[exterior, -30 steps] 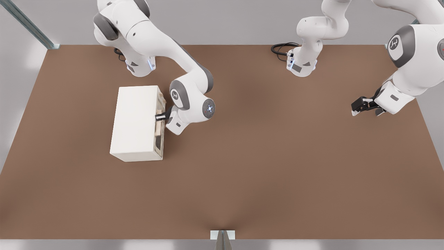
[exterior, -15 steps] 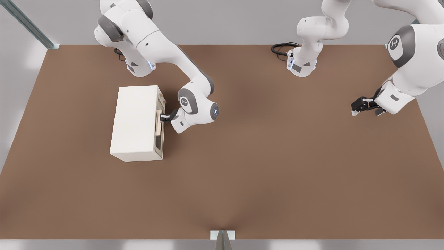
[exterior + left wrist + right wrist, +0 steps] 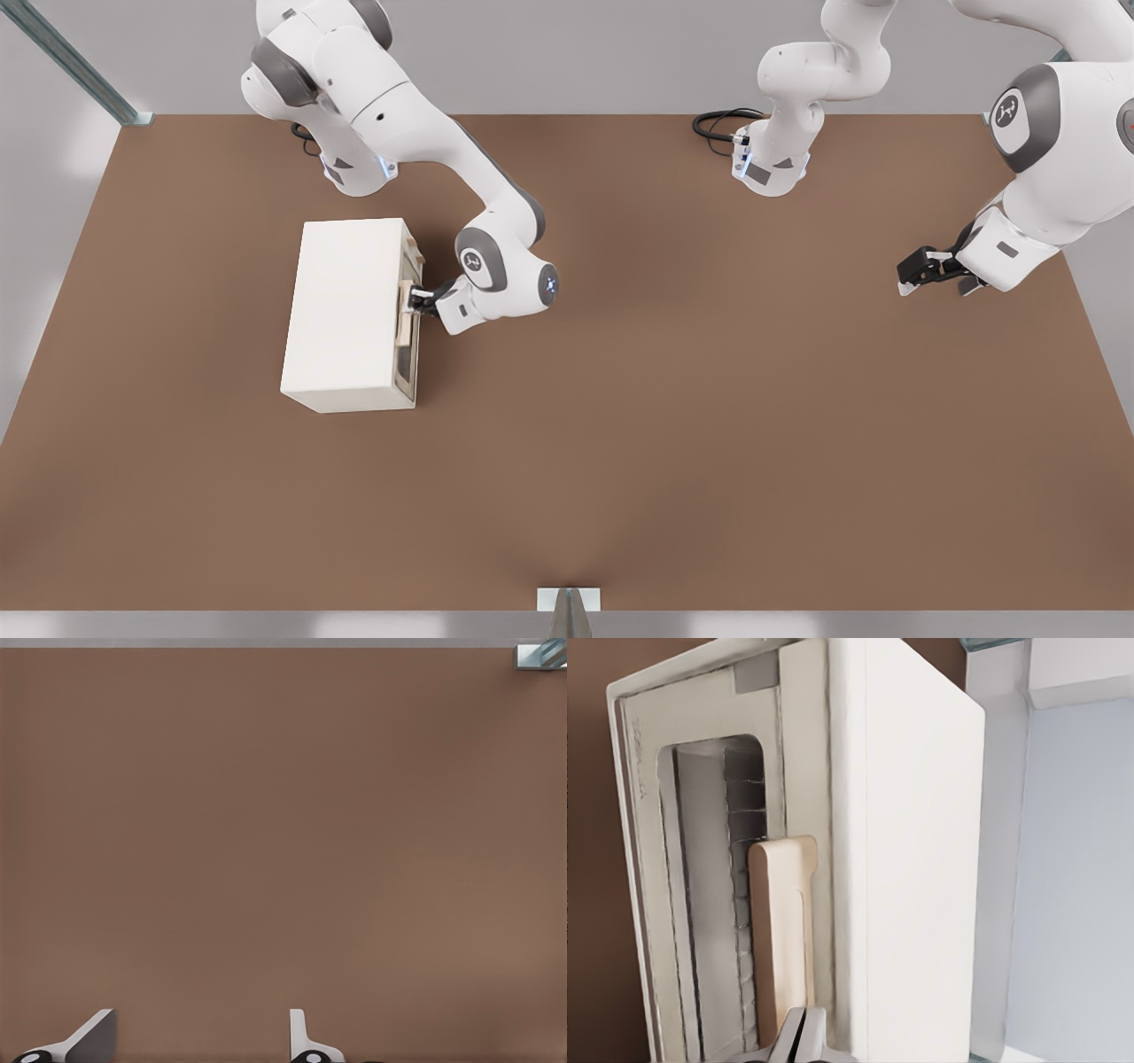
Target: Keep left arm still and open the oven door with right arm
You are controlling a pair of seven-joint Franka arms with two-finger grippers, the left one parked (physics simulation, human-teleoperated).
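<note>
The oven (image 3: 347, 315) is being seen on the brown table (image 3: 709, 425), in the front view's left half, at about ten o'clock from the table's middle. Its long axis is running from twelve to six o'clock in that view. The oven door (image 3: 407, 306) is being carried on the narrow face turned toward three o'clock, and it is lying flat against the oven body, not swung out. The tan handle (image 3: 782, 935) is running along the door's length beside the glass window (image 3: 713, 895).

The right arm (image 3: 416, 142) is being reached down from its base at twelve o'clock of the oven. Its gripper (image 3: 416, 299) is being held at the handle; in the right wrist view the fingertips (image 3: 799, 1038) are pressed almost together at the handle's end, with no clear hold on the bar shown.
</note>
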